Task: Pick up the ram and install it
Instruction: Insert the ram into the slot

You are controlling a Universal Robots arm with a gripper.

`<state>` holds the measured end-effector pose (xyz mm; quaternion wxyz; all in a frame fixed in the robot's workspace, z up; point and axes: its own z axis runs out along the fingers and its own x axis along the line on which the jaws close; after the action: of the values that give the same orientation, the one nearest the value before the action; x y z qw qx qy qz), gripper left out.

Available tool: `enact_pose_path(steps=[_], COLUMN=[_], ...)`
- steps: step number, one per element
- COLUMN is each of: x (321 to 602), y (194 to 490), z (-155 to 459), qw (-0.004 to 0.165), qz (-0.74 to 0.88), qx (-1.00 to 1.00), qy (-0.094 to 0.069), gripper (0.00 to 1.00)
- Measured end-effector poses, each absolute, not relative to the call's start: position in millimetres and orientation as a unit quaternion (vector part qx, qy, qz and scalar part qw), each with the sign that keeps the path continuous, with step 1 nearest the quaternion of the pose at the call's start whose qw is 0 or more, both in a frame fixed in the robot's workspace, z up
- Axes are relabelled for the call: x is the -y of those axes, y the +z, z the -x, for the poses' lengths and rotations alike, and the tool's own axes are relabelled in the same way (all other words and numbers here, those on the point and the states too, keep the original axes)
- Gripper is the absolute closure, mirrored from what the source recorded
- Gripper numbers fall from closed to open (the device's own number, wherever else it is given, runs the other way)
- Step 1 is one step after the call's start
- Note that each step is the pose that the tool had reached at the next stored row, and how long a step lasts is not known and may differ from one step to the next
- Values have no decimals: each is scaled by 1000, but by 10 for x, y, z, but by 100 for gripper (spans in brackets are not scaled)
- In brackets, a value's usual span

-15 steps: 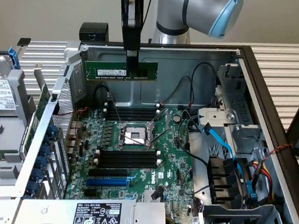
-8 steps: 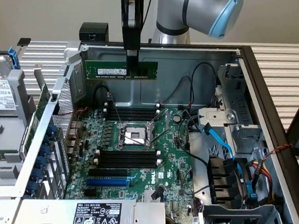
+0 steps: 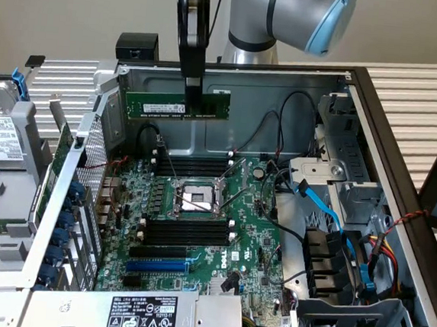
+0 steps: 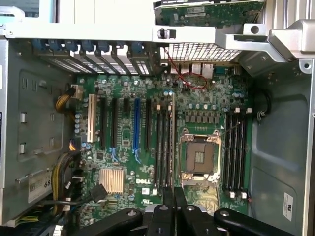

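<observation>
Nearest you in the exterior view sits a grey power supply box (image 3: 140, 313) with a white label. Just beyond it on the green motherboard (image 3: 246, 239) lie a long blue slot (image 3: 160, 265), then a bank of black memory slots (image 3: 186, 232), then the open silver processor socket (image 3: 198, 196), and a second bank of black slots (image 3: 191, 165) farther back. Above those, in the air near the far wall of the open computer case (image 3: 242, 68), hangs the ram (image 3: 155, 104), level, with its long edge downward and touching nothing below. The gripper (image 3: 193, 100) is clenched on the stick's upper edge, toward the exterior view's right end rather than its middle. In the wrist view the fingers (image 4: 167, 196) pinch together and the stick shows edge-on as a thin line (image 4: 173, 137). Judge the stick as light, stiff and thin but fragile: hold its flat faces near the top edge, away from the bottom contacts. An off-centre hold may let it tip under pressure.
</observation>
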<state>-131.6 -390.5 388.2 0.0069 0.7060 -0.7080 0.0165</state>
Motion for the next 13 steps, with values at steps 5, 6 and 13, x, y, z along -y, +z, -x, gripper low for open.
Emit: enact_pose_path(steps=[5,6,13], x=[3905,3905,3901], y=[3799,3781,3747], z=[1308,1306,1300], qw=[6,6,6], qz=[-706,-706,-706], qx=[708,708,708], qy=[16,16,16], gripper=[88,88,88])
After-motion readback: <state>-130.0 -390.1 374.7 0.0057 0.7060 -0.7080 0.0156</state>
